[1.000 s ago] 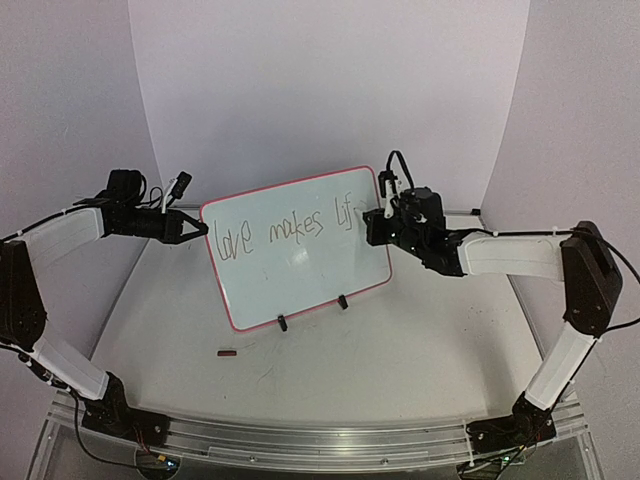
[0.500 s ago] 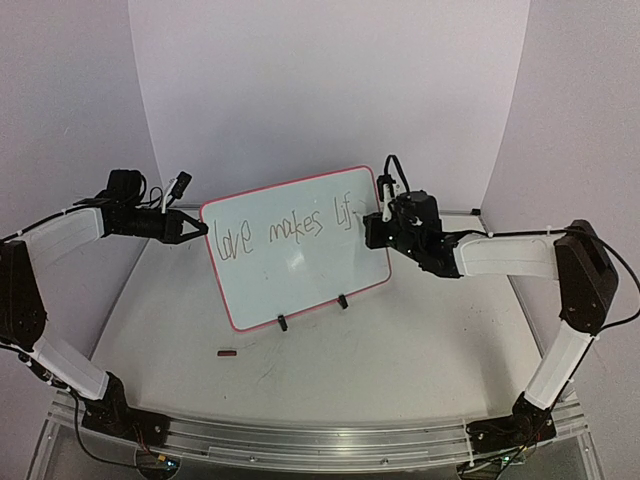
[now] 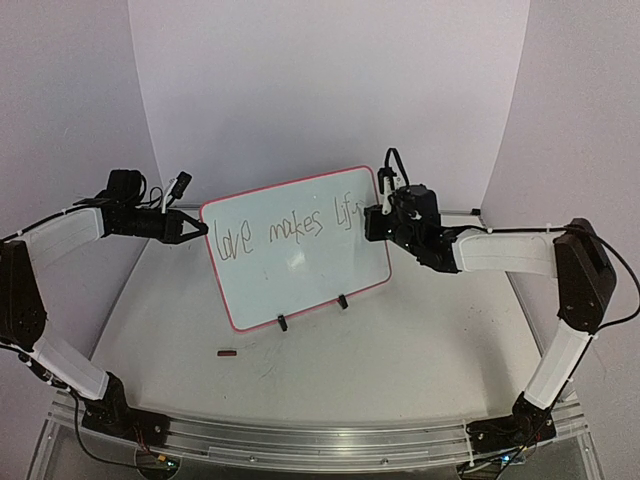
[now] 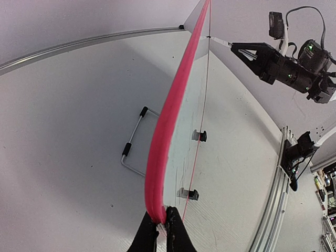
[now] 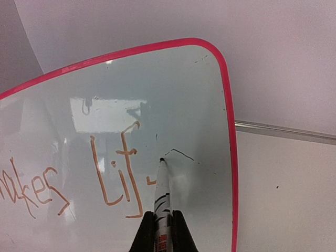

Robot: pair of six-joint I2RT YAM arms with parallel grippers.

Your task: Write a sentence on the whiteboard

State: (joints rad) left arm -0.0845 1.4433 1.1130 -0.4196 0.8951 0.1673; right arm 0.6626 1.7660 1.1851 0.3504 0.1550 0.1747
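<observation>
The whiteboard (image 3: 300,270), white with a red-pink frame, stands tilted on two black clip feet (image 3: 282,323). The sentence (image 3: 285,230) on it reads "love makes lif" in one line, with a fresh stroke after the "f" (image 5: 151,181). My left gripper (image 3: 200,229) is shut on the board's left edge; the left wrist view shows the frame (image 4: 165,126) pinched between the jaws (image 4: 161,223). My right gripper (image 3: 368,222) is shut on a white marker (image 5: 163,199); its tip (image 5: 161,159) touches the board right of "lif".
A small dark red object (image 3: 227,352) lies on the table in front of the board. A wire stand (image 4: 131,149) lies behind the board. The white backdrop rises close behind. A metal rail (image 3: 300,440) runs along the near edge.
The right gripper with the marker has shifted slightly up and right along the board, beginning a stroke after "lif". The left arm and board have not moved.
</observation>
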